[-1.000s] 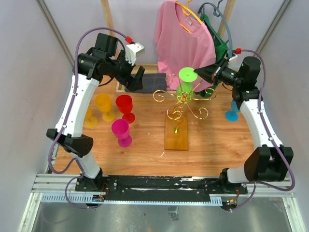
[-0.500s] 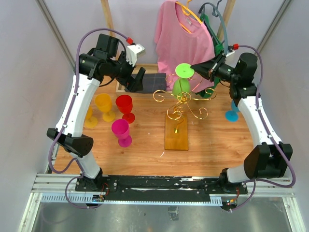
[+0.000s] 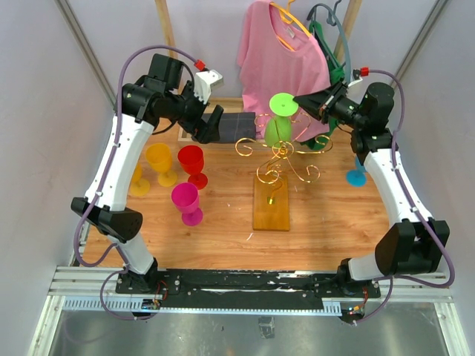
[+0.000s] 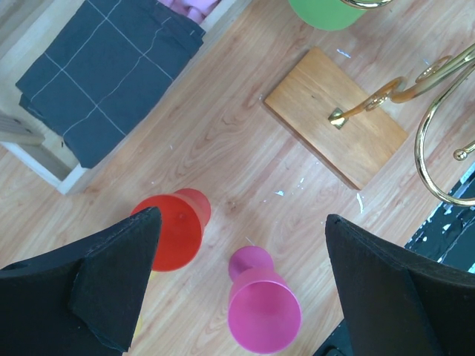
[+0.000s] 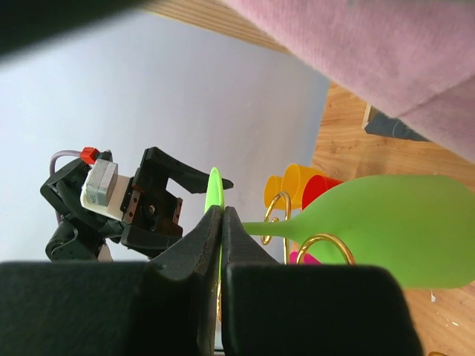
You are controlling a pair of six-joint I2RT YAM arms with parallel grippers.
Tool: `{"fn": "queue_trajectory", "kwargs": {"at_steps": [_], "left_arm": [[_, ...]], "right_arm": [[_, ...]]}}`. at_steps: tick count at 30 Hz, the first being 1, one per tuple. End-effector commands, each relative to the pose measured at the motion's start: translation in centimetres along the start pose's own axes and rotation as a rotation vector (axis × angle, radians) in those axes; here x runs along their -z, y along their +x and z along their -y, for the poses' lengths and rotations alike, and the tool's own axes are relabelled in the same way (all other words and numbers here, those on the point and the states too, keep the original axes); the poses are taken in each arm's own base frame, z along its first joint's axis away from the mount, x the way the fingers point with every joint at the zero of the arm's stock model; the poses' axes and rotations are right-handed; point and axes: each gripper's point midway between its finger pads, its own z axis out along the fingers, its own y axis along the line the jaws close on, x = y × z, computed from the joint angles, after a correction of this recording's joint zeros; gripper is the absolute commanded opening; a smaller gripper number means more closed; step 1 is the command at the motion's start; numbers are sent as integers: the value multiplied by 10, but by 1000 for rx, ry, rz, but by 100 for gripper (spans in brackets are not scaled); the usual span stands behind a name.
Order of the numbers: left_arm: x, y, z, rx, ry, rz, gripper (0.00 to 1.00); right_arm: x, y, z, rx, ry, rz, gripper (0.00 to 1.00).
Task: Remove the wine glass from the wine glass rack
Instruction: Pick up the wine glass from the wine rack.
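One wine glass (image 3: 279, 130): green, upside down on rack (image 3: 272, 203).
Right gripper (image 3: 299, 99): pinching its foot.
Left gripper (image 3: 209, 123): spread, hovering.
Tip: slide stem out along the wire.

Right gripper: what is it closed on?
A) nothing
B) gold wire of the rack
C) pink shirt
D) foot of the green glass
D: in the right wrist view the right gripper pinches the thin edge of the green glass at its foot.
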Motion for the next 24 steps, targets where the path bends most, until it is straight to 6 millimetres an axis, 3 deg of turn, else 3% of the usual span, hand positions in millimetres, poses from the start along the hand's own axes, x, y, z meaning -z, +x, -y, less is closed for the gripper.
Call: {"fn": "queue_trajectory", "kwargs": {"at_steps": [1, 7, 24], "left_arm": [[15, -12, 8, -21, -3, 57, 97], [17, -12, 9, -21, -6, 59, 97], [22, -11, 11, -23, -9, 65, 97]], "right_arm": [[4, 1, -15, 70, -38, 52, 1], [6, -4, -17, 89, -57, 96, 1], [14, -16, -49, 113, -238, 205, 1]]}}
